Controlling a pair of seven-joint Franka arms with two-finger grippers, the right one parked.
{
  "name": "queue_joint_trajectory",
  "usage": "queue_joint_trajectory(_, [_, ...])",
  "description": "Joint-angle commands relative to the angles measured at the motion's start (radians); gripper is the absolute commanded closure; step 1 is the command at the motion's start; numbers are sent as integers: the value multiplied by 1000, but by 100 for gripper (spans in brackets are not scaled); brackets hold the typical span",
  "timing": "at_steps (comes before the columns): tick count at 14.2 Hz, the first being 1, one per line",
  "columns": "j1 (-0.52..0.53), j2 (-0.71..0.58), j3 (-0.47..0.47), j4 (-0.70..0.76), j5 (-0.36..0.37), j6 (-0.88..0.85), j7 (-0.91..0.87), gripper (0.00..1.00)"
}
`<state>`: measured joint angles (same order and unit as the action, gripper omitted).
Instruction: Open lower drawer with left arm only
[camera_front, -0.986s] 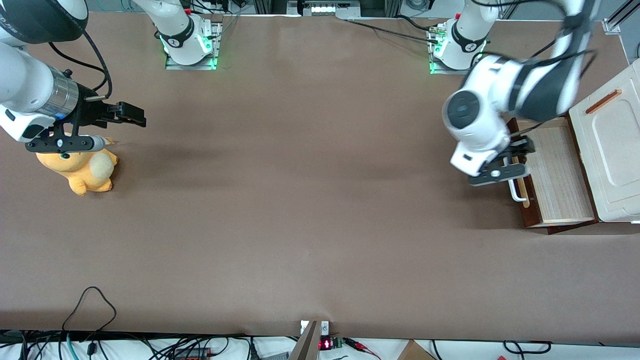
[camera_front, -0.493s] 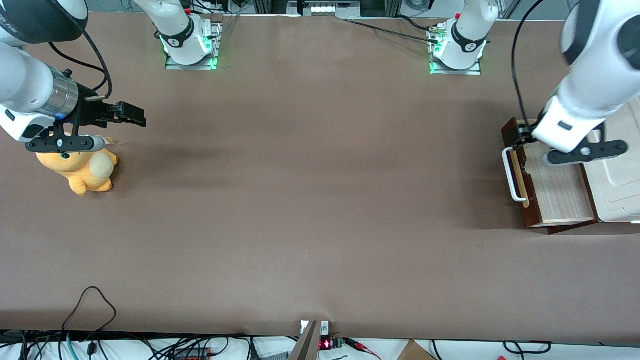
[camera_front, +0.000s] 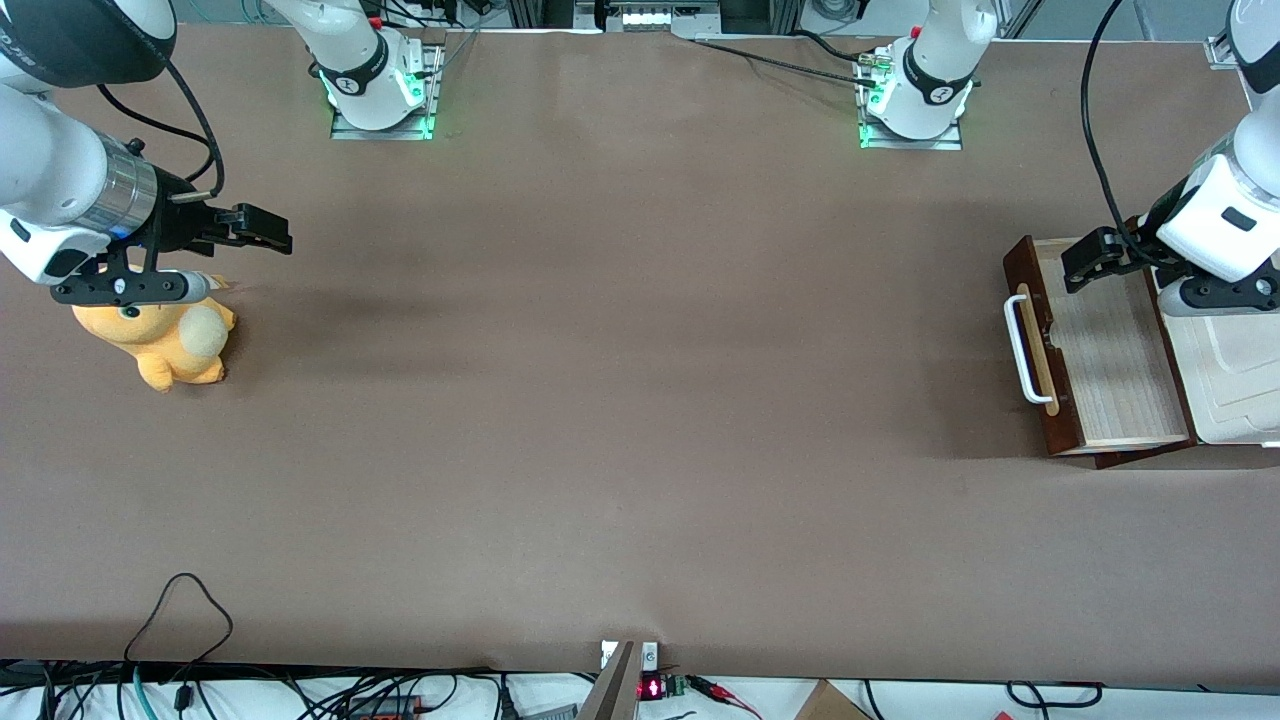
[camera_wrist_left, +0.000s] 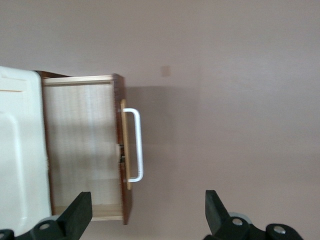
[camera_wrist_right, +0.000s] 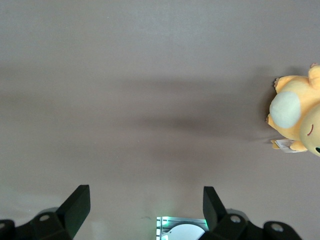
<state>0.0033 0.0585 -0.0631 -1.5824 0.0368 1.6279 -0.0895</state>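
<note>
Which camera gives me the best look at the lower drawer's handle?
The left wrist view: white bar handle unobstructed, gripper open, raised above it. The front view shows it smaller. The right wrist view misses it.

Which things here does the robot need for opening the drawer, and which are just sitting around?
For the job:
- lower drawer, pulled out, with its white handle
- left arm
- gripper, open, above the drawer's end farther from the front camera

Just lying about:
- orange plush toy, toward the parked arm's end of the table
- cream-white cabinet top, beside the drawer
</note>
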Motion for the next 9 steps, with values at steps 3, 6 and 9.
queue_joint_trajectory(3, [14,-5,28,16,-83,-14,82,0])
queue_joint_trajectory(6, [12,-2,29,35,-68,-19,83,0])
queue_joint_trajectory(9, [12,-2,26,35,-55,-22,77,0])
